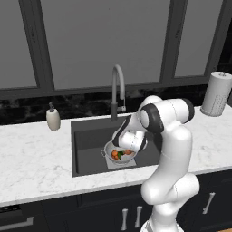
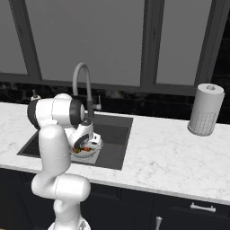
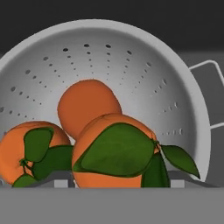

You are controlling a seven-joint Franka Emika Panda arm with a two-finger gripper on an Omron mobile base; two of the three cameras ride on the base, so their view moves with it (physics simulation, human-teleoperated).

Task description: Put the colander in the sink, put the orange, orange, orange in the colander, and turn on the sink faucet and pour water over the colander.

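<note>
The silver colander [image 1: 108, 151] [image 2: 91, 155] [image 3: 113, 52] stands on the floor of the dark sink [image 1: 88, 145] [image 2: 114, 134]. Three oranges lie in it: one at the back [image 3: 87, 105], one at the left with a green leaf [image 3: 17, 148], and a leafy one nearest the hand [image 3: 113, 153]. My gripper [image 1: 123, 151] [image 2: 83, 146] [image 3: 117, 181] reaches down into the colander, its fingertips [image 3: 61, 179] on either side of the nearest orange, open around it. The tall gooseneck sink faucet [image 1: 118, 86] [image 2: 83, 76] arches over the basin's back edge; no water shows.
A beige soap dispenser [image 1: 53, 118] [image 2: 33, 95] stands left of the sink. A paper towel roll [image 1: 216, 93] [image 2: 205, 109] stands on the marble counter [image 1: 36, 158] [image 2: 170, 157] at the right. Windows run behind the faucet.
</note>
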